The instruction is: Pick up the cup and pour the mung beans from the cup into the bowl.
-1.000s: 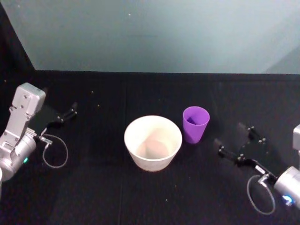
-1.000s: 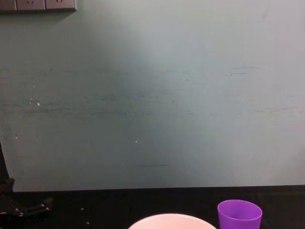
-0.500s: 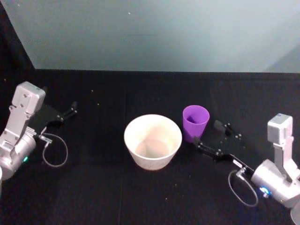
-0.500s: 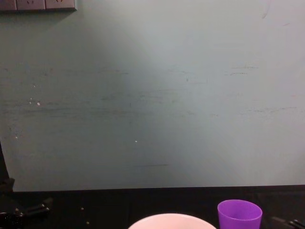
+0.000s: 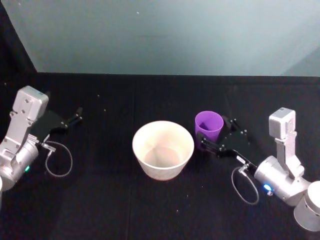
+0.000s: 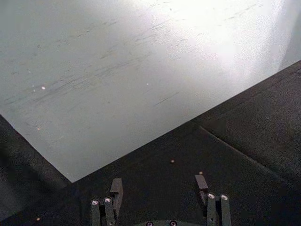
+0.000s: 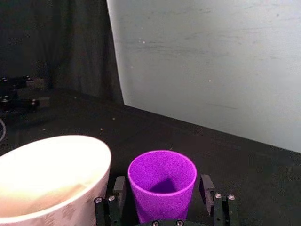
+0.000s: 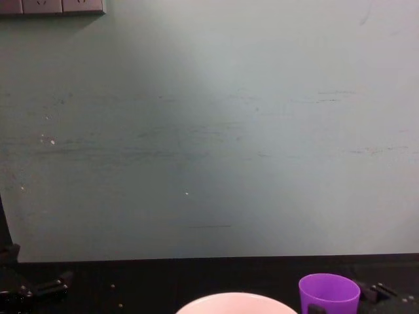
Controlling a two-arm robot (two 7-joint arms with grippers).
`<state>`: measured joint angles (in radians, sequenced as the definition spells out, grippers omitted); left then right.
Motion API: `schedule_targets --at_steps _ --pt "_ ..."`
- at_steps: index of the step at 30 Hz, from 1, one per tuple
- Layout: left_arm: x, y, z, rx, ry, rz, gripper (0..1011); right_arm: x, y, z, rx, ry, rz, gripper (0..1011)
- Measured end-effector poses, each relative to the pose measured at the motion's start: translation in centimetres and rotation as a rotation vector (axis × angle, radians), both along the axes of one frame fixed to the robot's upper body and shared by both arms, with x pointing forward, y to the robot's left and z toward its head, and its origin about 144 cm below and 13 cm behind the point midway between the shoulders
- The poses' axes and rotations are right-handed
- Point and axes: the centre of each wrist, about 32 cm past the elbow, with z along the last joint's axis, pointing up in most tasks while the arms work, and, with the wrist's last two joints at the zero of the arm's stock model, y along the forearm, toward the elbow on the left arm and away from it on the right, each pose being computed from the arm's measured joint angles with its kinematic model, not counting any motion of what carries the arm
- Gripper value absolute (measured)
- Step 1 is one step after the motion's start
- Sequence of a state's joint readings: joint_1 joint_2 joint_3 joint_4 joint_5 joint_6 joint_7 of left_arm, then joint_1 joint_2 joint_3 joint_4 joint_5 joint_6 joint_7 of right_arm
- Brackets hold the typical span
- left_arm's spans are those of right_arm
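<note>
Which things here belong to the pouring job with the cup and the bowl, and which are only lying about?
For the job: the cup, upright; the bowl beside it; the right gripper, open around the cup.
Lying about: loose grains on the table; wall sockets; the left gripper, parked open at the left.

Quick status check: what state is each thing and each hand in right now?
Small purple plastic cup: upright on the table, contents unclear.
Wide pale pinkish-white bowl: upright, nothing visible inside.
Right hand: open, straddling the cup.
Left hand: open, empty, parked at left.
</note>
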<state>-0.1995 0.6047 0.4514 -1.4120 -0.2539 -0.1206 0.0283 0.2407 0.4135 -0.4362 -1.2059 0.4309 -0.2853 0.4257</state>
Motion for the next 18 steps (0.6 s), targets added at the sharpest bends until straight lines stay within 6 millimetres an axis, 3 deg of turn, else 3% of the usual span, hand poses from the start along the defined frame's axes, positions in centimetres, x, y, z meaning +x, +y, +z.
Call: schedule_targets --at_steps 18 --pt "0.0 0.0 0.0 0.0 0.0 0.0 1000 1.4 0.8 0.0 0.037 0.035 0.011 1003"
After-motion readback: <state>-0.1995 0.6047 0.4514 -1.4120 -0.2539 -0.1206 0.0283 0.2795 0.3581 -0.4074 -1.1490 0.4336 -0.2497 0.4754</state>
